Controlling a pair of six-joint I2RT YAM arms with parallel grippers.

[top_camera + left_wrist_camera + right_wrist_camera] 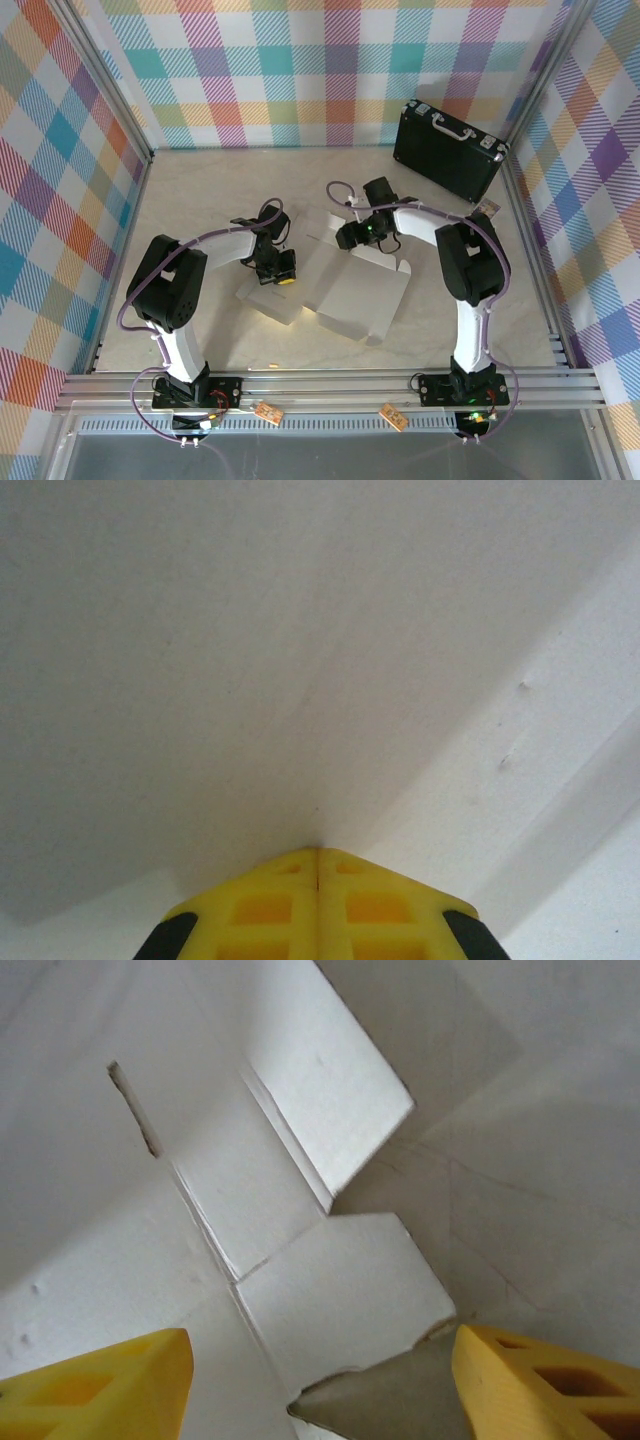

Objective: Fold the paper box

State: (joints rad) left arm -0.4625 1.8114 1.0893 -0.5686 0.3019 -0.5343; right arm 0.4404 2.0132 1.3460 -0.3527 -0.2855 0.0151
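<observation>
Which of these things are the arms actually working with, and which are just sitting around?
In the job:
paper box, white side up
left gripper, shut, against it
right gripper, open over a flap

Lying about:
black briefcase, back right
small tan board, near edge

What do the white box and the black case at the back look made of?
The paper box: thin matte cardboard, white face, judging by its creased folds, cut slots and flaps. The black case: seemingly a hard plastic or leatherette shell, with a shiny, metal-looking handle.
</observation>
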